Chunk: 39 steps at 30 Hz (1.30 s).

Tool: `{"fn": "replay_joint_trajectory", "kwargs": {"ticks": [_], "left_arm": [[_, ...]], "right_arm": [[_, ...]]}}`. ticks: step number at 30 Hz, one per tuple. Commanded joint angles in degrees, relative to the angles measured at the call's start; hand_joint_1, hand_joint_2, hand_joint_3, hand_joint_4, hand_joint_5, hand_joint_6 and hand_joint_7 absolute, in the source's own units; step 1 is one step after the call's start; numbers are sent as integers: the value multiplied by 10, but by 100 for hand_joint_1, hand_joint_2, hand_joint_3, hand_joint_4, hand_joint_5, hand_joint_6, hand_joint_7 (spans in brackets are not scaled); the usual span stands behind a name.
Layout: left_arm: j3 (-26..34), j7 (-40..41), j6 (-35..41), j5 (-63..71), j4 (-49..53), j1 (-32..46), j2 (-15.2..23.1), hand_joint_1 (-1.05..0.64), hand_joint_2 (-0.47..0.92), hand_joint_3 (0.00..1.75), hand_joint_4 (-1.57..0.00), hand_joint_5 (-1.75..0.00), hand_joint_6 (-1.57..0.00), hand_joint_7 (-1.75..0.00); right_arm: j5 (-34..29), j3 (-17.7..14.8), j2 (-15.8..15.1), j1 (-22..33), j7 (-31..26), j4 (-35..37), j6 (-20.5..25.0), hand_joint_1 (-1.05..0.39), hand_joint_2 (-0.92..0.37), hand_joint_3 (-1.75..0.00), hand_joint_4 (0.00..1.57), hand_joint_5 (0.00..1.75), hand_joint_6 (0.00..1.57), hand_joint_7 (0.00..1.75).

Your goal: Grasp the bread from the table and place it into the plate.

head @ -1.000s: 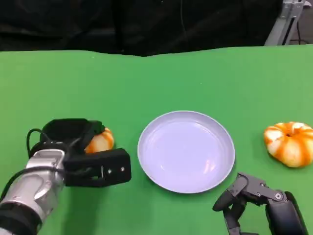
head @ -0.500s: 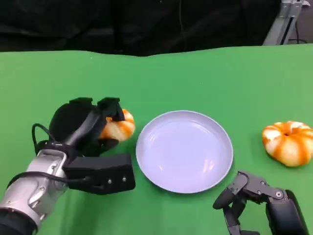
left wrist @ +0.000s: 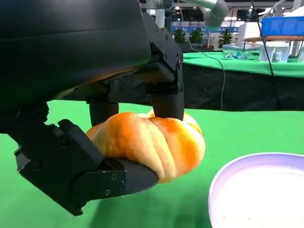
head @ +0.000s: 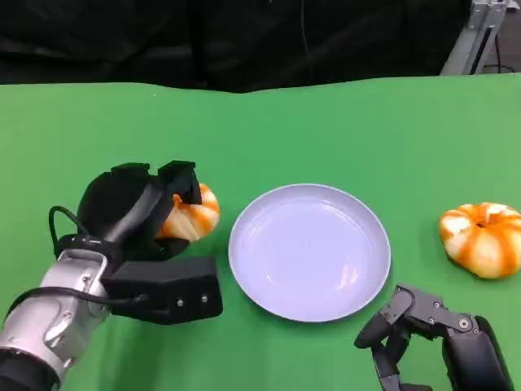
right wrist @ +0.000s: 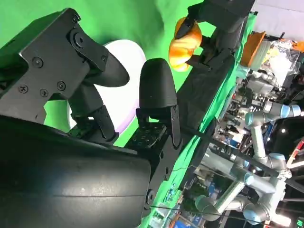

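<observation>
Left hand: grips the bread, fingers over its top and the thumb under it; in the left wrist view the roll sits clamped between black fingers above and the thumb below, clear of the cloth.
Bread: a golden, orange-streaked twisted roll, held above the green counter just beside the plate's left rim, not over the plate.
Plate: round, pale lilac-white, bare inside, at the middle of the counter; its rim shows at the lower right of the left wrist view.
Right hand: low at the near right, just beside the plate's near rim, fingers curled in and holding nothing; the right wrist view shows its fingers bent over the cloth with the plate behind them.
Second bread: a similar orange and white roll, lying on the counter at the far right, well apart from the plate.
Counter: covered in plain green cloth, dark backdrop behind its far edge.
</observation>
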Motion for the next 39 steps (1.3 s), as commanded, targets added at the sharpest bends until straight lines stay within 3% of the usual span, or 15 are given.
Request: {"fn": "replay_joint_trajectory", "kwargs": {"ticks": [1,11,12,13,15,16,20,28,39], "left_arm": [[6,3,2,-2,-5,9,11,-15,48,110,-88,-175,-66,-175],[7,11,-3,0,-13,11,12,-14,48,108,-87,-175,-66,-175],[0,21,-18,2,-45,5,-4,-14,48,107,-87,-175,-66,-175],[-5,28,-29,4,-70,1,-16,-17,42,122,-90,-175,-71,-171],[-10,34,-40,6,-97,-2,-29,-18,38,131,-91,-175,-73,-169],[-9,34,-40,7,-99,0,-29,-19,37,133,-92,-175,-74,-168],[-42,27,-42,15,-62,-26,-89,-16,34,130,-91,-175,-74,-174],[-41,24,-48,13,-62,-25,-94,-17,36,129,-91,-175,-74,-173],[-44,17,-59,5,-65,-23,-98,-16,33,134,-92,-175,-76,-170]], "right_arm": [[6,-1,-2,0,-2,1,2,0,-32,-134,85,169,83,131],[6,-1,-1,1,-3,1,1,1,-32,-134,85,171,83,131],[5,0,-1,0,-3,2,1,1,-32,-134,85,171,83,131],[4,1,-1,-1,-3,3,1,0,-32,-133,83,168,83,132],[4,1,-1,-2,-3,4,1,0,-32,-133,83,167,83,132],[4,1,-1,-2,-3,4,0,0,-32,-133,83,166,83,132],[5,6,3,0,-2,-1,5,0,-32,-133,83,166,83,132],[7,8,6,1,-2,-3,8,1,-30,-137,84,171,82,132],[0,10,5,2,-6,-5,10,0,-30,-136,84,165,83,132]]}}
